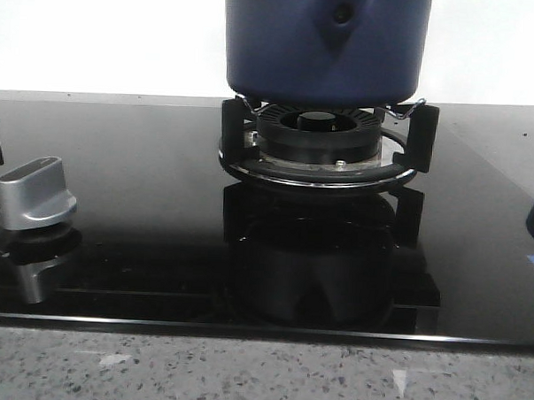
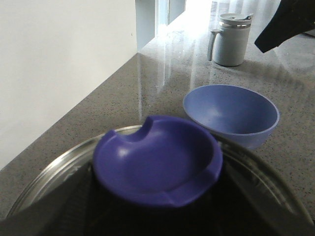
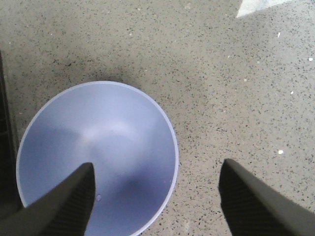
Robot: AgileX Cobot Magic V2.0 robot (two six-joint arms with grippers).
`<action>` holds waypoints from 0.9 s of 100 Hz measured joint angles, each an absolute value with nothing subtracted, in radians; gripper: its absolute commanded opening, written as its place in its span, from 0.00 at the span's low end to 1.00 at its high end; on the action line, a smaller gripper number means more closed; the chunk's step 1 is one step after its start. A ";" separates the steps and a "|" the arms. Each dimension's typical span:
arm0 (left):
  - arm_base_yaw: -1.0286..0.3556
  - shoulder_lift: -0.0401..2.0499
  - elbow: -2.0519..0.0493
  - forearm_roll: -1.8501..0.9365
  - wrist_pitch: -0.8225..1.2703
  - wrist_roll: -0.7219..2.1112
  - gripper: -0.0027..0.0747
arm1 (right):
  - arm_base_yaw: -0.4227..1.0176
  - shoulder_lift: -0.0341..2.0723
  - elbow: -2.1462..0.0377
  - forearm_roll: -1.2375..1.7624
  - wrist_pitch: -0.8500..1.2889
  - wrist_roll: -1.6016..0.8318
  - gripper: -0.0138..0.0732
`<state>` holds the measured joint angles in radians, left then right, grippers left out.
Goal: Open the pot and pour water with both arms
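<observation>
Two pincers: right [image 3: 155,196] gapes over bowl [image 3: 98,157]; left, untellable, near lid [image 2: 157,162]. Pot [image 1: 327,43]: heavy, rigid; you grip handles.

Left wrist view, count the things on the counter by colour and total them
Blue: 2, the bowl and the lid knob
Grey: 1, the mug
Silver: 1, the lid
Total: 4

Matt navy pot [image 1: 327,43] above glossy black glass hob [image 1: 143,203]. Brushed silver metal knob [image 1: 35,193]. Speckled stone counter [image 3: 236,78], smooth. Matt blue plastic bowl [image 3: 98,157]. Shiny steel lid rim [image 2: 54,169].
</observation>
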<state>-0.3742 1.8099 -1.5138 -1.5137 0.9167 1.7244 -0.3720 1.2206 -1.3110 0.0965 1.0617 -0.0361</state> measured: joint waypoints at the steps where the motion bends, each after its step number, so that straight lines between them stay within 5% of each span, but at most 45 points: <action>1: -0.374 1.810 -1.514 -1.514 0.915 1.724 0.70 | -0.372 1.221 -1.311 0.097 1.062 -0.036 0.71; 40: -0.339 1.801 -1.546 -1.620 0.998 1.720 0.76 | -0.372 1.221 -1.311 0.098 1.064 -0.036 0.71; 57: -0.247 1.743 -1.617 -1.646 1.072 1.653 0.68 | -0.372 1.221 -1.311 0.107 1.064 -0.036 0.71; 72: -0.144 1.677 -1.669 -1.652 1.147 1.553 0.46 | -0.372 1.221 -1.311 0.192 1.058 -0.051 0.68; 88: -0.034 1.602 -1.684 -1.634 1.175 1.434 0.01 | -0.372 1.210 -1.311 0.404 1.028 -0.145 0.37; 90: -0.020 1.593 -1.684 -1.629 1.177 1.421 0.01 | -0.372 1.205 -1.311 0.443 1.021 -0.164 0.31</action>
<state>-0.0201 1.5931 -1.6844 -1.6290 1.1775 1.4206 -0.3720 1.2053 -1.3110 0.4427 1.0207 -0.1641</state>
